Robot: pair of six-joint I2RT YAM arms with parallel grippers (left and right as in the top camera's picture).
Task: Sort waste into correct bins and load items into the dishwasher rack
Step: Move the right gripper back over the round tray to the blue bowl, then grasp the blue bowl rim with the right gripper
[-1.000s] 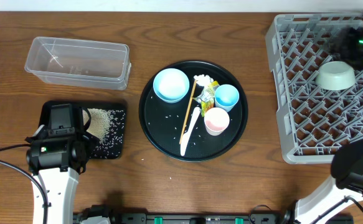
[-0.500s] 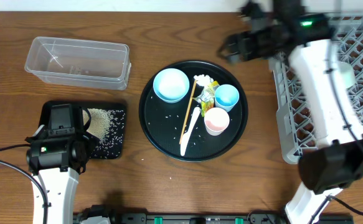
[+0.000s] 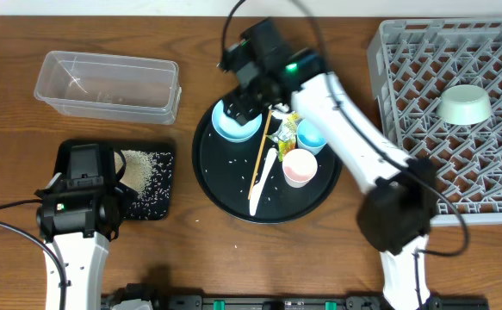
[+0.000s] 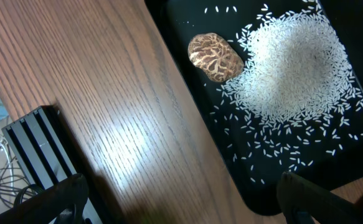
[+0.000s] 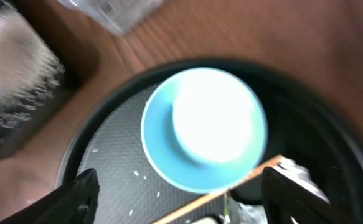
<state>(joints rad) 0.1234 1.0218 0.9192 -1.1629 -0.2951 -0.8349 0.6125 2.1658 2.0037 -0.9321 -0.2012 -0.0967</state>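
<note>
Light-blue bowl (image 5: 203, 127) is framed by the right fingers (image 5: 75, 196), which are spread wide to either side of it in the blurred wrist view, with nothing pinched; whether the rim is touched cannot be told. A thin wooden chopstick (image 5: 249, 176) is seen crossing just beside the bowl's edge. From overhead the bowl is found at the upper left of the large round black tray (image 3: 225, 185), partly covered by the right arm, which is stretched in from the near edge of the bench (image 3: 362, 34). On the same tray are laid the white plastic spoon (image 3: 263, 179), the blue cup (image 3: 313, 133), the pink-white cup (image 3: 300, 167), the crumpled white tissue (image 3: 281, 112) and the yellow-green wrapper (image 3: 287, 131), the wrapper being lodged between tissue and blue cup. The left fingers (image 4: 63, 199) are likewise spread and nothing is held; they are poised above the shallow black tray (image 4: 175, 15), where a heap of rice grains (image 4: 293, 68) and the brown lump (image 4: 215, 57) lie just beside each other. The clear tub (image 3: 107, 83) is set behind that tray, and the mint-white bowl (image 3: 465, 104) rests in the grey rack (image 3: 492, 172) at the far right
</note>
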